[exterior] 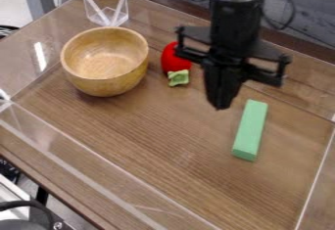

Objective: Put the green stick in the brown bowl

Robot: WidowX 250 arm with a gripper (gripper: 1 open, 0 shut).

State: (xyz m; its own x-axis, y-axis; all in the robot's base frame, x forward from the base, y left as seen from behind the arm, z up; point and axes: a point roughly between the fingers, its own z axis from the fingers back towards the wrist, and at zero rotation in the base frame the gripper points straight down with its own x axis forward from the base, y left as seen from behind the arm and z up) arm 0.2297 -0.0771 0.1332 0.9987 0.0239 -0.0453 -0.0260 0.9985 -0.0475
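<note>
Work surface: a wooden table [144,141] with dark brown grain, filling most of the frame. A clear plastic barrier [39,141] runs along its edges; the near wall crosses the lower left of the frame and a further panel rises at the right edge. Reflections show on the clear panels at the upper left.

Room: the background along the top of the frame is dim and cluttered, and its contents cannot be made out.

The brown bowl [105,62] sits upright at the left of centre, upper half of the frame. Its interior is bare wood.

The green stick [250,129] lies flat on the table at the right of centre, its long axis running roughly top to bottom of the frame with a slight tilt. It is well apart from the bowl.

A red strawberry-like toy [175,62] with a green leaf lies between the bowl and the arm, partly hidden behind the arm's body.

The gripper [224,101] hangs from a black arm at upper centre, pointing straight down. Its jaws are closed together with nothing between them. Its tip is just left of the stick's upper end and clear of it; whether it touches the table cannot be told.
</note>
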